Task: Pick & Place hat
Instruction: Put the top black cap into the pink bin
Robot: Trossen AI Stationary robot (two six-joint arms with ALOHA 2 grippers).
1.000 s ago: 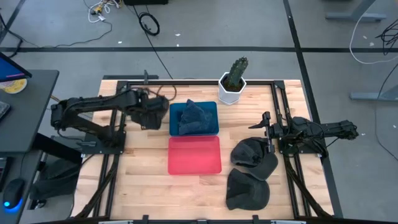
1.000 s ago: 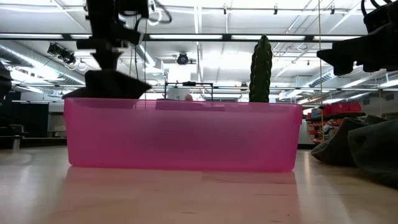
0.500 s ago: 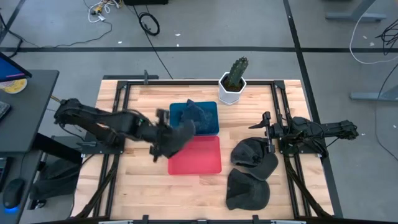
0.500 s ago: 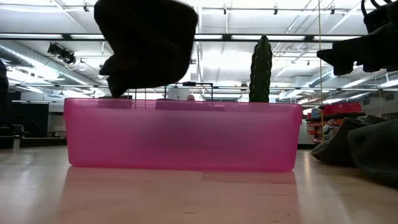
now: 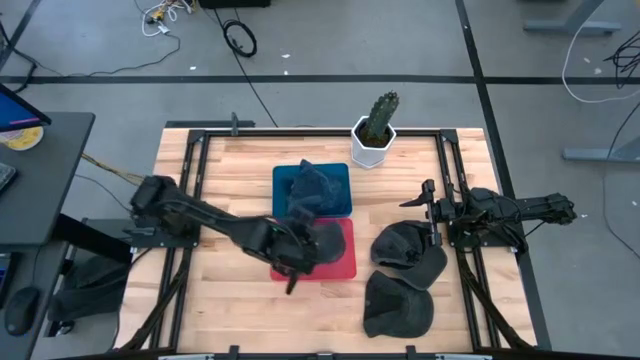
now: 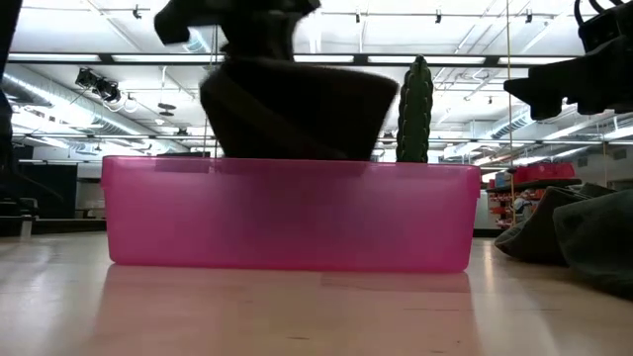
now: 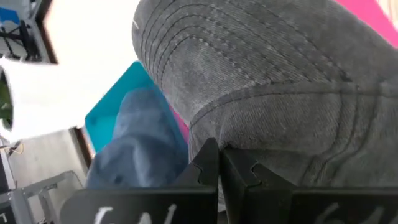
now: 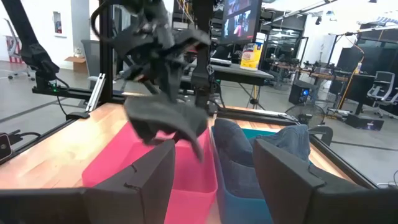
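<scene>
My left gripper (image 5: 297, 256) reaches over the pink bin (image 5: 340, 268), shut on a dark grey hat (image 5: 322, 240). In the low view this hat (image 6: 297, 114) sits just above the pink bin's rim (image 6: 287, 163). Behind it, the blue bin (image 5: 283, 180) holds a blue hat (image 5: 315, 187). Two more dark hats lie on the table at the right, one (image 5: 405, 245) beside the pink bin and one (image 5: 398, 305) nearer the near edge. My right gripper (image 8: 214, 180) waits open at the table's right side, clear of everything. My left gripper pinches a stitched fold of the grey hat (image 7: 214, 134) between its two shut fingers (image 7: 205, 165). The hat spreads out beyond the fingertips and is lifted off the table, over the pink bin. Its lowest part is hidden behind the bin's wall in the low view.
A cactus in a white pot (image 5: 375, 132) stands at the far edge, right of the blue bin. Black frame rails (image 5: 445, 180) run along the table's sides. Bare wood lies left of the bins (image 5: 230, 290).
My left gripper has swung from the left side of the blue bin toward the near edge and the right, carrying the grey hat. The hat now hangs over the pink bin, lower than half a second ago. My right arm has kept still.
</scene>
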